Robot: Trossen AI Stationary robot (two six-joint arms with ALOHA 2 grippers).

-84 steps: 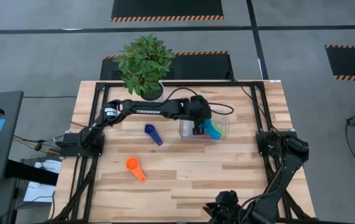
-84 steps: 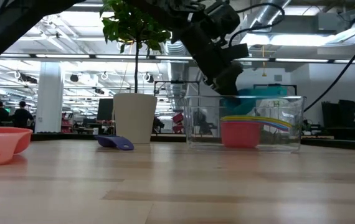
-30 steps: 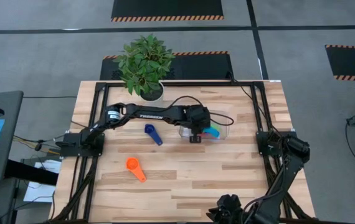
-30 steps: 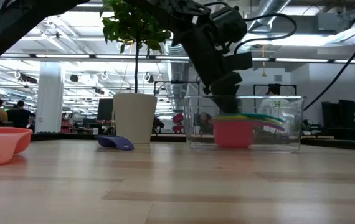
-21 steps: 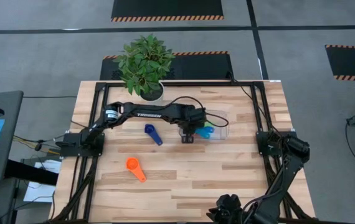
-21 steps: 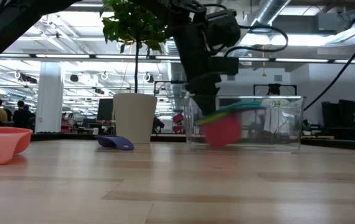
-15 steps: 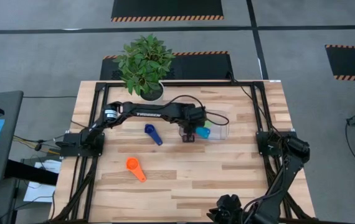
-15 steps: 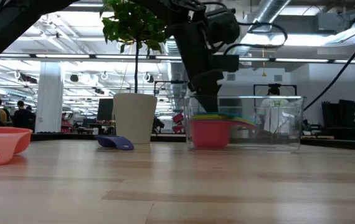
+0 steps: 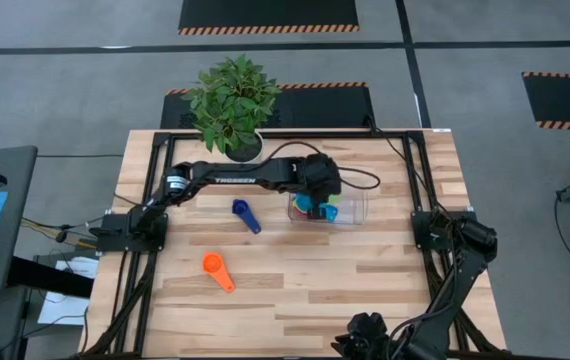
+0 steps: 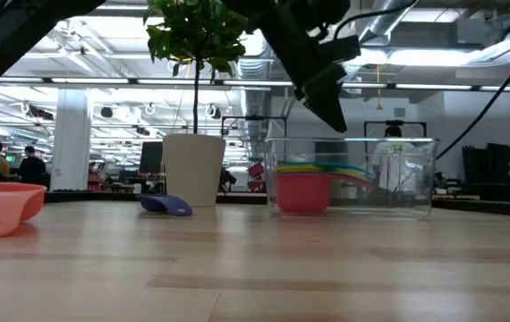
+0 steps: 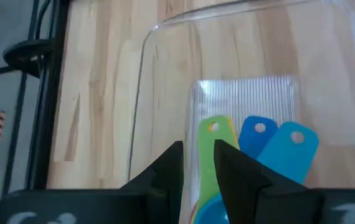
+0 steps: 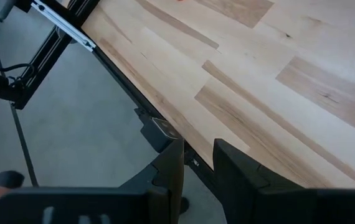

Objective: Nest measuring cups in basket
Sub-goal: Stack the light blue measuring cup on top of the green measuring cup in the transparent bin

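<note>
The clear basket [image 9: 340, 208] stands on the table right of centre. A nested stack of cups sits at its left end, red [image 10: 301, 190] outermost, with green [image 11: 214, 134], blue [image 11: 256, 133] and light blue [image 11: 293, 145] handles fanned toward the right. A dark blue cup [image 9: 246, 215] and an orange cup [image 9: 217, 271] lie on the table to the left. My left gripper [image 10: 331, 112] hangs part open and empty above the basket's left half; it also shows in its wrist view [image 11: 197, 163]. My right gripper [image 12: 198, 165] is part open and parked past the table's near edge.
A potted plant in a white pot [image 9: 233, 110] stands at the far edge, left of the basket. The black frame rails [image 9: 405, 160] run along the table's sides. Bare wood lies between the basket and the near edge.
My left gripper, down in the basket, has gone toward the table's left edge, and the nested stack has slid with it from the basket's middle to its left end. The gripper has then risen clear above the basket's rim. The stack stays upright.
</note>
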